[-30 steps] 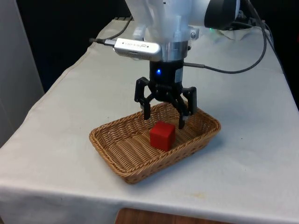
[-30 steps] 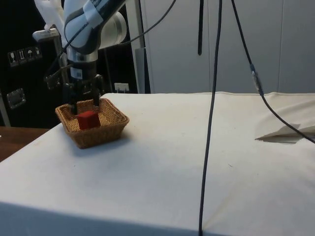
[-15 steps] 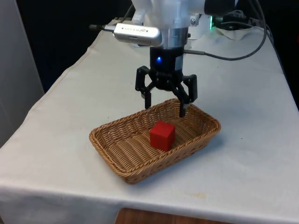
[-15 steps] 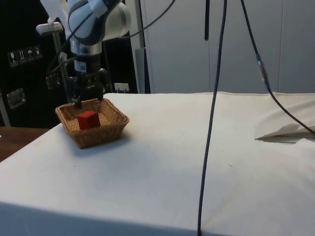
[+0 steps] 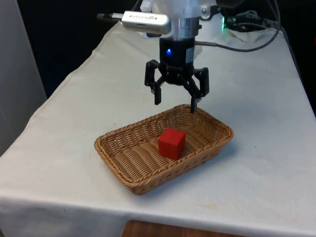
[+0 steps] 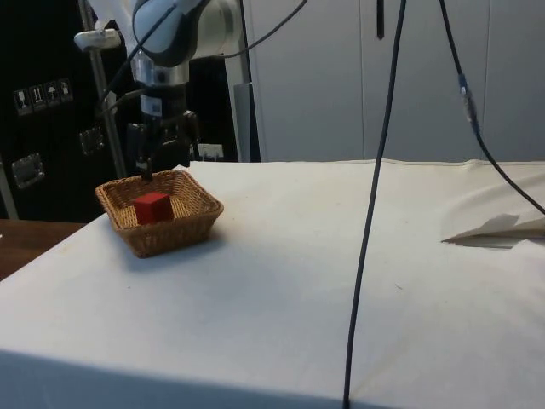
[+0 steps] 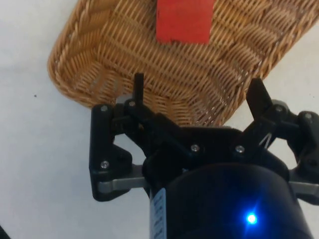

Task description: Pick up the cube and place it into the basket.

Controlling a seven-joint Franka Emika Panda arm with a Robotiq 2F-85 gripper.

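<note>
Gripper (image 5: pixel 175 103) spread wide and holding nothing, hanging above the far rim of the basket (image 5: pixel 143 183). Cube (image 5: pixel 171 143) sitting inside the basket, near its middle, well apart from the fingers (image 7: pixel 138 85). Task looks as good as done. Little left to spoil it: a sideways sweep at low height could clip the wicker rim, shove the basket across the table (image 5: pixel 266 163), or tip the cube out.
</note>
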